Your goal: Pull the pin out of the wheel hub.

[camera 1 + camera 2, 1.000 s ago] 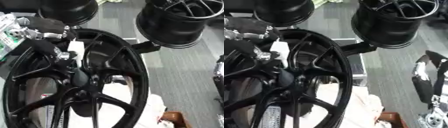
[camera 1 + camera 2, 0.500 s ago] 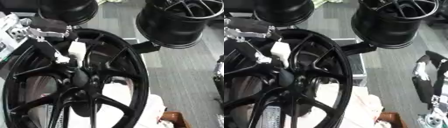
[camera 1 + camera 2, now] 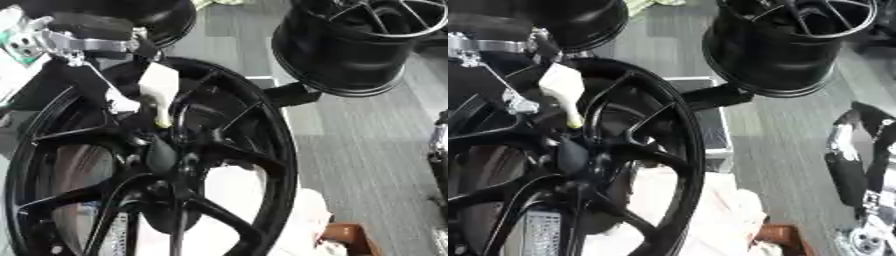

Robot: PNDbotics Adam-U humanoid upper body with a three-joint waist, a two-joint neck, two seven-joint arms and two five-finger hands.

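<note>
- In the middle of the view stands a big black wheel hub (image 3: 175,165) with thin spokes that meet at a round middle part.
- Just above that middle part is the pin (image 3: 157,92). It is white and wide at the top and goes down to a thin yellowish tip.
- The tip of the pin points down at the middle of the wheel hub. I cannot tell if the tip is touching it or is just above it.
- The left hand (image 3: 118,75) comes in from the upper left. It is black with silver parts near the wrist.
- The dark fingers of the left hand are curled around the white top of the pin and pinch it.
- The right hand (image 3: 859,165) shows at the right edge, low down, well away from the wheel hub. It is black and silver, its fingers look loose and spread, and it holds nothing.
- At the top right a second black wheel (image 3: 359,45) sits on a black arm, near the rim of the wheel hub.
- At the top left there is a third dark wheel (image 3: 579,20), behind the left hand.
- Under the wheel hub lies a pale cloth (image 3: 297,215), and a small brown thing (image 3: 346,237) is beside it.
- The floor (image 3: 367,145) is grey with stripes.
</note>
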